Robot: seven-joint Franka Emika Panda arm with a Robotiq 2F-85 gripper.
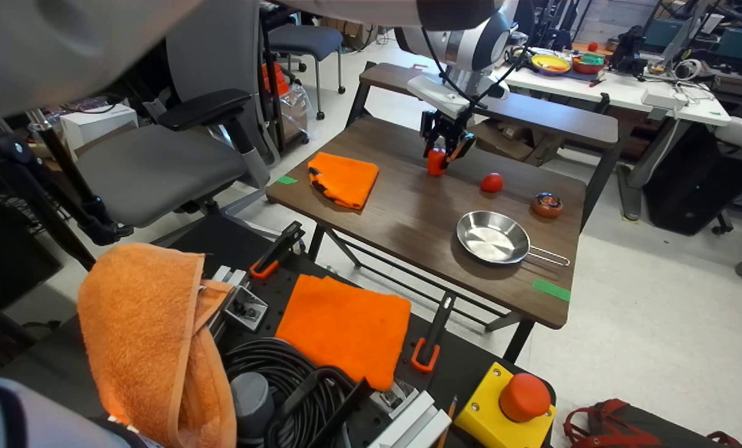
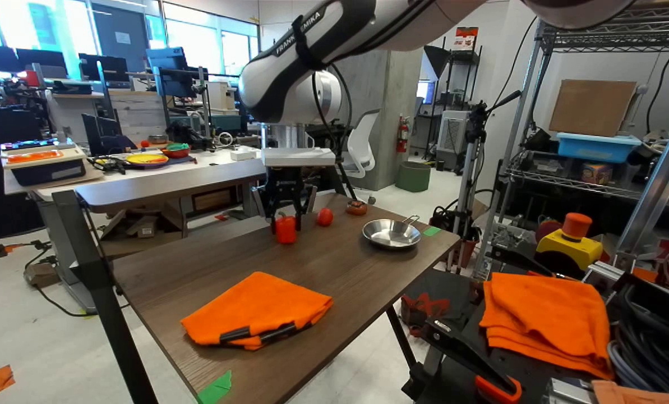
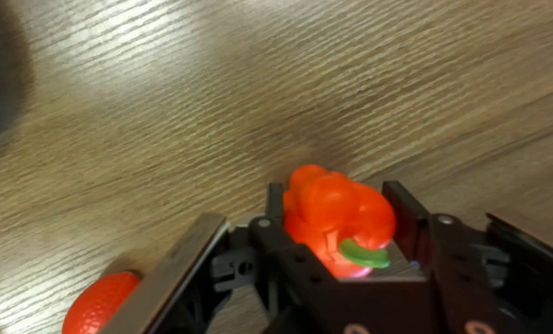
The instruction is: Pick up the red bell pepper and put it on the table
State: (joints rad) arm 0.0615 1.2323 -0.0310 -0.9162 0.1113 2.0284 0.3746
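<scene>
The red bell pepper [image 1: 436, 165] stands upright between my fingers, its green stem up, over the far part of the dark brown table [image 1: 395, 193]. In the other views it also shows as a glossy red pepper [image 2: 285, 232] [image 3: 334, 204]. My gripper [image 3: 334, 186] points down with one finger on each side of the pepper. Both fingers look to be against its sides, though a small gap at the right finger is hard to rule out. The pepper's base is at or very near the table top [image 2: 334, 275]; I cannot tell which.
Beside the pepper lie a small round red item [image 1: 492, 182] and a brownish-red round item [image 1: 547, 205]. A round steel pan [image 2: 391, 233] with a wire handle is nearer the front. A folded orange cloth [image 2: 258, 311] lies at one end. A raised shelf [image 1: 551, 115] runs along the table's back.
</scene>
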